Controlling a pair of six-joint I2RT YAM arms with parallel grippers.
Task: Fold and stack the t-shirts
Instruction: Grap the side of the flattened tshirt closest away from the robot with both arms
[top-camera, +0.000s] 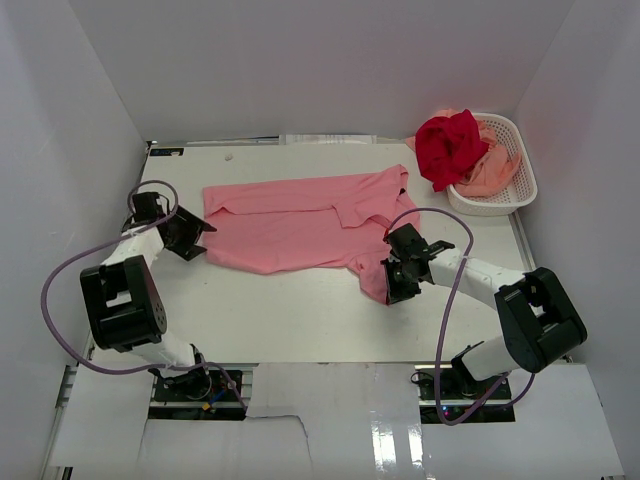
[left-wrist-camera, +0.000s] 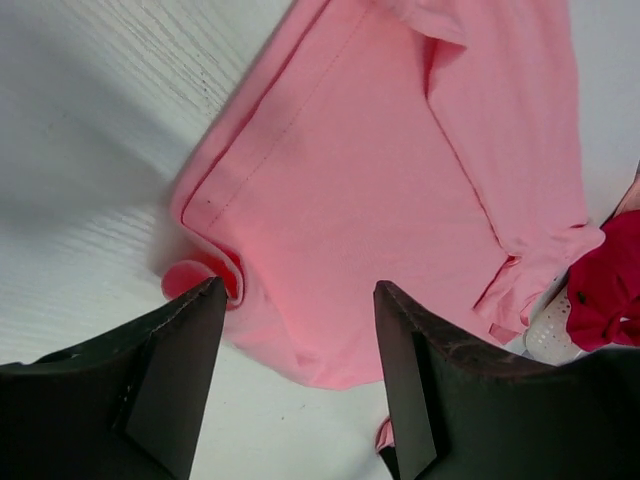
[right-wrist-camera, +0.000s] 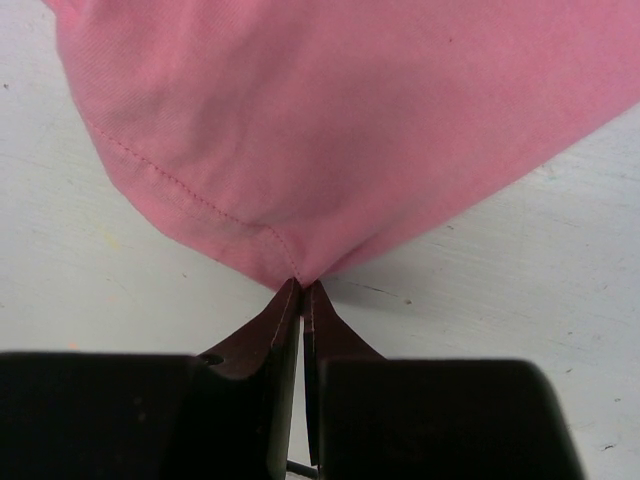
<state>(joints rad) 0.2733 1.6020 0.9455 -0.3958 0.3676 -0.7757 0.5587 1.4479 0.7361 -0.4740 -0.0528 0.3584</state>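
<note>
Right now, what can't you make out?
Pale peach cloth shirt: top view, mostly under the deep red cloth shirt in the white plastic lattice basket.
Plain pink cloth shirt: right wrist view, edges cut it off; only the corner pinched by the right hand shows.
Basket: left wrist view, cropped at right edge.

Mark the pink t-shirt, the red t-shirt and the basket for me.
pink t-shirt (top-camera: 290, 225), top external view, middle of the spread body.
red t-shirt (top-camera: 447, 145), top external view, top of the bunched heap.
basket (top-camera: 496, 205), top external view, near wall of white lattice.
</note>
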